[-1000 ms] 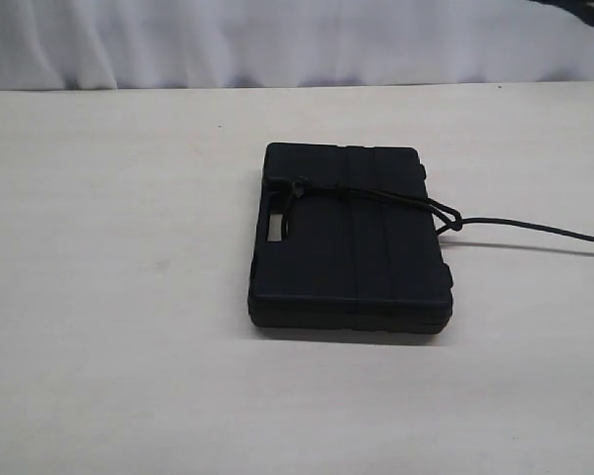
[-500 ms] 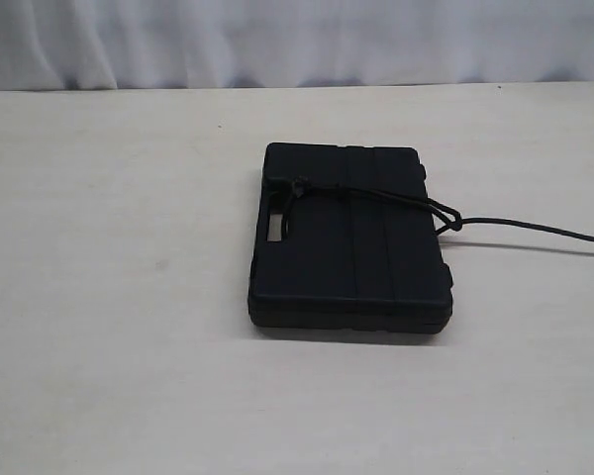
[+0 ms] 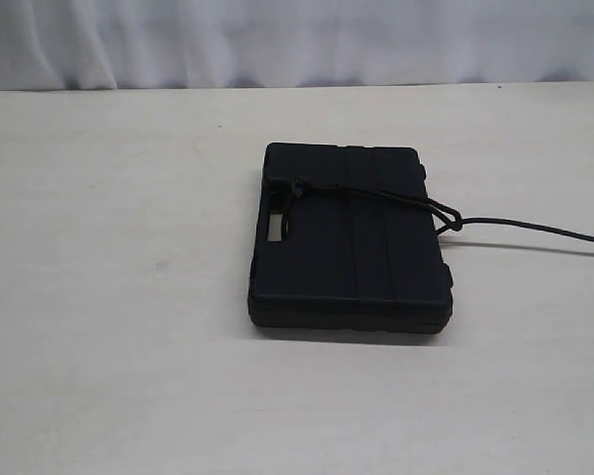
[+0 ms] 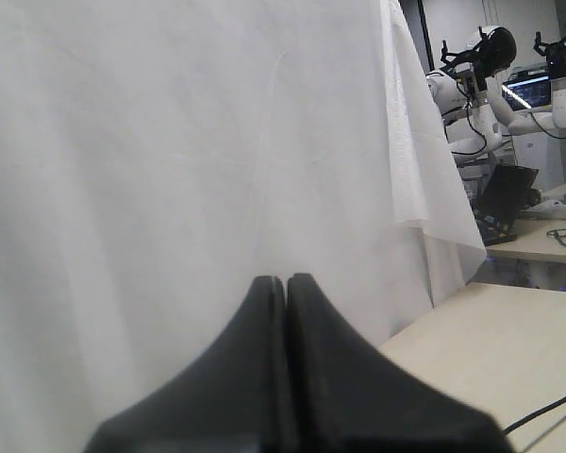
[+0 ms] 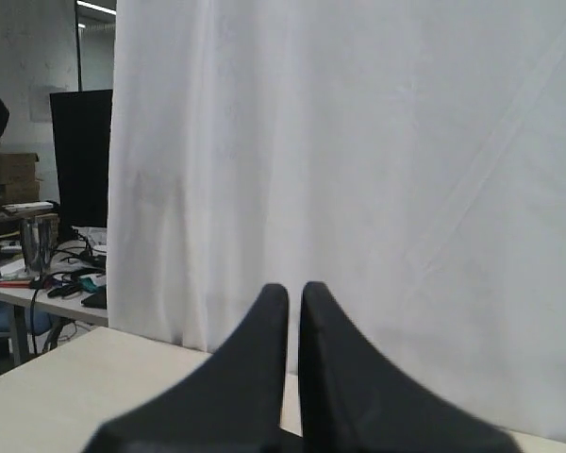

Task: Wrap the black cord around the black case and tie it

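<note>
The black case [image 3: 351, 247] lies flat in the middle of the table in the exterior view, handle slot toward the left. The black cord [image 3: 376, 195] crosses its lid from a knot by the handle slot to a knot at the right edge, then trails off to the right across the table. Neither arm shows in the exterior view. My left gripper [image 4: 287, 279] is shut with nothing in it, facing the white curtain. My right gripper [image 5: 295, 289] is shut too, a thin slit between its tips, empty, also facing the curtain.
A white curtain [image 3: 297, 40] hangs behind the pale table [image 3: 109, 297]. In the left wrist view, desks with white robot arms [image 4: 481, 75] stand beyond the curtain's edge. A dark monitor [image 5: 80, 156] and a cluttered desk show in the right wrist view.
A dark arm part at the top right corner of the exterior view one second ago has left the picture. The case and cord have not moved.
</note>
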`<state>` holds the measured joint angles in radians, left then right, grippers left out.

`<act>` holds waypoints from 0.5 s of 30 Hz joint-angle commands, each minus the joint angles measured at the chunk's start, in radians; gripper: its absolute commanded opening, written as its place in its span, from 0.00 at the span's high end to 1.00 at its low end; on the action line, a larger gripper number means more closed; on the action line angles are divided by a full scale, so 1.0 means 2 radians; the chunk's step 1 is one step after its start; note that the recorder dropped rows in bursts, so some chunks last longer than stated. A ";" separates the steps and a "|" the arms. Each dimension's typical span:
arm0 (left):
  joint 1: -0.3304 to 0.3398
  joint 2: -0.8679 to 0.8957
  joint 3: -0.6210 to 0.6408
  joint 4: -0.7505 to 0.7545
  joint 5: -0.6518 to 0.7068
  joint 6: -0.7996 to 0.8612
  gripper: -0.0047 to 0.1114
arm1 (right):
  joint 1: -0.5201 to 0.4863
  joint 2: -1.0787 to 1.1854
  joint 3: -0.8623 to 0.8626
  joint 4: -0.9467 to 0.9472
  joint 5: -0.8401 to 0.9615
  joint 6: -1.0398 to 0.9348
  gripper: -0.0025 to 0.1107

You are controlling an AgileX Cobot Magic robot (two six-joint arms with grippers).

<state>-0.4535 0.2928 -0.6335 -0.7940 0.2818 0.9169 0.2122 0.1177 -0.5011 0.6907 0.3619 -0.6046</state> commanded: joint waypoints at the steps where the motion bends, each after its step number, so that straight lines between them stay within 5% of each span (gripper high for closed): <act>1: -0.001 -0.001 0.003 -0.005 0.001 -0.003 0.96 | 0.000 -0.025 0.004 0.002 0.007 -0.004 0.94; 15: -0.001 -0.001 0.003 -0.006 -0.002 -0.003 0.96 | 0.000 -0.043 0.004 0.002 0.009 -0.004 0.94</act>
<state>-0.4535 0.2928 -0.6335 -0.7940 0.2818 0.9169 0.2122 0.0364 -0.4991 0.6907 0.3750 -0.6062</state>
